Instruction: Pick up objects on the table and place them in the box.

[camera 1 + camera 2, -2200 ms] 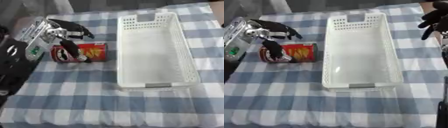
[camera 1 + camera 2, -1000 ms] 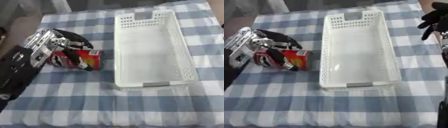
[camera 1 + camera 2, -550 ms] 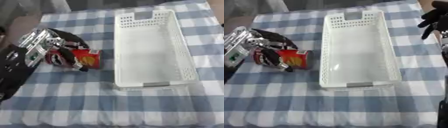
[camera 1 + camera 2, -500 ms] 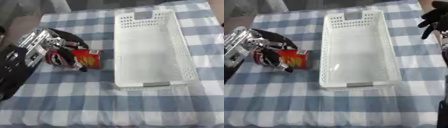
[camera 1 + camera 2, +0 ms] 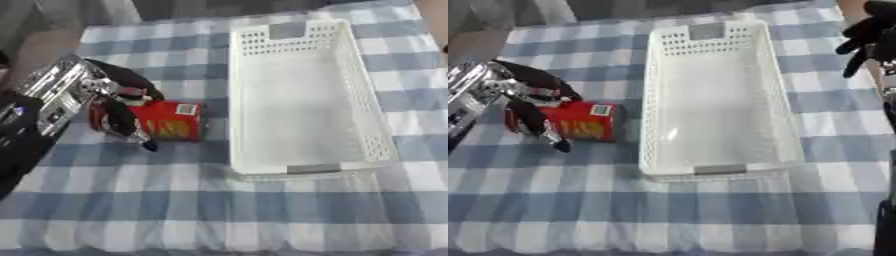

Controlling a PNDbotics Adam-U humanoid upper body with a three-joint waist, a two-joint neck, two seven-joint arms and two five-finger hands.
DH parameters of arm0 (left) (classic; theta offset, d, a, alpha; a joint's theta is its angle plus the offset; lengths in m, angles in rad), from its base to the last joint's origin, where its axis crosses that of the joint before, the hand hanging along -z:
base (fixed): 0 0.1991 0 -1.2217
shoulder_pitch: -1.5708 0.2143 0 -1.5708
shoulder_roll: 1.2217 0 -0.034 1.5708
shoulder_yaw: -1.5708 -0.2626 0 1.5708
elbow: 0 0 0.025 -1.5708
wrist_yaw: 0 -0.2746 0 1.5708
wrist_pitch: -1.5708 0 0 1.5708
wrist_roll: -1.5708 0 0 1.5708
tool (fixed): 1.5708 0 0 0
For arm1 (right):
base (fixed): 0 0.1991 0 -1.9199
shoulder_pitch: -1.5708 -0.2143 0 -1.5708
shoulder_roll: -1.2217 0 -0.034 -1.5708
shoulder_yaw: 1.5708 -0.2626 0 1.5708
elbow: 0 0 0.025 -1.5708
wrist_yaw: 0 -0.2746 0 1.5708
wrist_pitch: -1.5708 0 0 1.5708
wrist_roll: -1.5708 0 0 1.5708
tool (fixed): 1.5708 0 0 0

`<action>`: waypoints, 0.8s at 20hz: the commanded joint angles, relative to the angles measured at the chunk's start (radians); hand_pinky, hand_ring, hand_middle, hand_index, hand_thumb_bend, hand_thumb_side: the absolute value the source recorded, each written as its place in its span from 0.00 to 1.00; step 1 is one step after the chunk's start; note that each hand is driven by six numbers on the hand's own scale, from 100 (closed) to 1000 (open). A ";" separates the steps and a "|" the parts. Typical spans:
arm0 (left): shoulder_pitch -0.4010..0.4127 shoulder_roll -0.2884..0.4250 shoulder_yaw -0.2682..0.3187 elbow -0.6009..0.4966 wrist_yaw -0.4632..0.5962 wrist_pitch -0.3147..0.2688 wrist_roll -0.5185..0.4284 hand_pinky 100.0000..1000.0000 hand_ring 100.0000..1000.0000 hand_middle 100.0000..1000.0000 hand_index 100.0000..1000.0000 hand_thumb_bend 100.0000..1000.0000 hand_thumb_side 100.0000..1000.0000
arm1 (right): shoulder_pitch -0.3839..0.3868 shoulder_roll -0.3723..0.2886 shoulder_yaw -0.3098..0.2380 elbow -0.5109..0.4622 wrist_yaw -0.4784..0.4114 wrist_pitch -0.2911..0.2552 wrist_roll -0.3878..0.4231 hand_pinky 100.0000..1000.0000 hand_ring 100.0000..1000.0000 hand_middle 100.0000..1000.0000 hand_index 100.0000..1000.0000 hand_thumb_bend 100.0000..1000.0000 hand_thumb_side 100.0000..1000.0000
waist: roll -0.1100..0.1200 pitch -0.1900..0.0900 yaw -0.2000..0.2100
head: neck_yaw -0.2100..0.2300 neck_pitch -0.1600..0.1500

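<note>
A red can [image 5: 171, 121] lies on its side on the blue-and-white checked cloth, just left of the white perforated box [image 5: 297, 169]. My left hand [image 5: 112, 97] comes in from the left and sits over the can's left end. Its fingers curl over the back of the can and its thumb [image 5: 125, 126] reaches down the front, but it is open around the can. The can rests on the cloth. Nothing lies inside the box. My right hand [image 5: 866, 36] hangs at the upper right edge of the right eye view, beyond the box's far right corner, fingers relaxed and holding nothing.
The checked cloth [image 5: 219, 210] covers the whole table, with bare cloth in front of the box and the can. The table's far edge runs just behind the box. A dark part of my right arm [image 5: 885, 227] shows at the lower right edge.
My left hand has come down from above the can and its fingers have stayed open round the can's left end. The can has rolled a little; the box and the right hand have stayed in place.
</note>
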 commanded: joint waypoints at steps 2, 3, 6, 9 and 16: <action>-0.005 0.032 0.007 -0.019 -0.001 -0.002 -0.001 0.73 0.82 0.89 1.00 0.62 0.76 | -0.018 -0.001 0.004 -0.009 -0.006 -0.006 0.000 0.28 0.50 0.56 0.81 0.00 0.77 | -0.007 -0.007 0.004 | 0.003 -0.004; -0.004 0.030 0.008 -0.020 -0.001 -0.002 -0.001 0.73 0.82 0.89 1.00 0.61 0.76 | -0.019 -0.001 0.004 -0.008 -0.006 -0.006 0.000 0.28 0.50 0.56 0.81 0.00 0.77 | -0.007 -0.007 0.004 | 0.002 -0.004; -0.004 0.023 0.010 -0.022 -0.002 0.001 0.000 0.71 0.80 0.88 0.99 0.63 0.73 | -0.021 0.000 0.005 -0.008 -0.006 -0.008 0.000 0.28 0.50 0.56 0.81 0.00 0.77 | -0.008 -0.005 0.005 | 0.001 -0.004; -0.004 0.003 0.016 -0.039 -0.015 0.016 0.032 0.65 0.76 0.86 0.98 0.61 0.63 | -0.020 0.000 0.005 -0.007 -0.007 -0.008 0.002 0.28 0.50 0.56 0.81 0.00 0.77 | -0.008 -0.004 0.006 | -0.001 -0.004; 0.015 -0.034 0.002 -0.056 -0.078 0.043 0.133 0.65 0.75 0.84 0.97 0.60 0.59 | -0.022 -0.002 0.005 -0.007 -0.007 -0.009 0.004 0.28 0.50 0.56 0.81 0.00 0.77 | -0.006 -0.001 0.004 | -0.001 -0.004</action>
